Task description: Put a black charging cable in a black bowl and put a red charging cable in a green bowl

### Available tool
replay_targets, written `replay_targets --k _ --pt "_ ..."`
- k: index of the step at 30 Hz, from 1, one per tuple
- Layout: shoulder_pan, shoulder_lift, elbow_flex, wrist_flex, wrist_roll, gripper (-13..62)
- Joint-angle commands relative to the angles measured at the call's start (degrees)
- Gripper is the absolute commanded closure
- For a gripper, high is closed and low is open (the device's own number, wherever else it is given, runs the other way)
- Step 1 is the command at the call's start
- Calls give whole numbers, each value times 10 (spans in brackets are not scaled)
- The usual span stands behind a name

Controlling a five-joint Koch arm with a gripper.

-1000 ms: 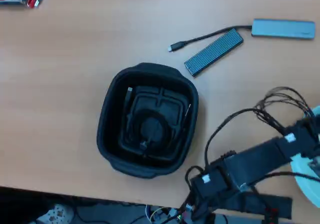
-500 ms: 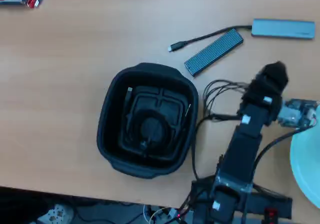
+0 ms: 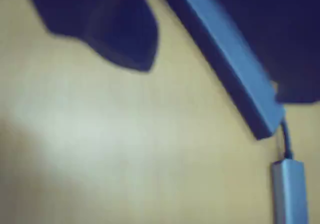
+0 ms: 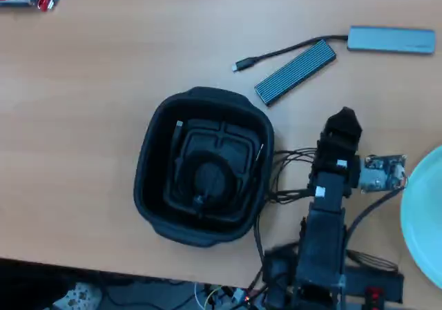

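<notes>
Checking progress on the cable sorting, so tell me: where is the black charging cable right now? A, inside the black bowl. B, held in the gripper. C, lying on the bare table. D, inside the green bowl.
A: in the overhead view the black charging cable lies coiled on the floor of the black bowl.

Black cable in the black tub; pale bowl at the frame's edge.

In the overhead view the black bowl (image 4: 148,179), a deep matte rounded-square tub, sits upright on the surface. The black charging cable (image 4: 207,179) lies coiled on its patterned floor, one metal-tipped end near a wall. The green bowl (image 4: 423,217), pale mint and smooth, is cut off at the right edge.
</notes>
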Motion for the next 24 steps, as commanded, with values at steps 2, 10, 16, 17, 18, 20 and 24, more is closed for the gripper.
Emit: replay_targets --k 2,10,16,17,18,20,24 --pt "-4 56 33 -78 -5 239" --pt "-11 57 187 -251 -90 234" --pt "12 55 326 -388 -96 236" --pt "20 55 344 -411 -98 236" --pt "25 56 360 -432 -102 236" --pt "26 56 385 -473 -106 235" --pt "25 55 437 -565 -120 237"
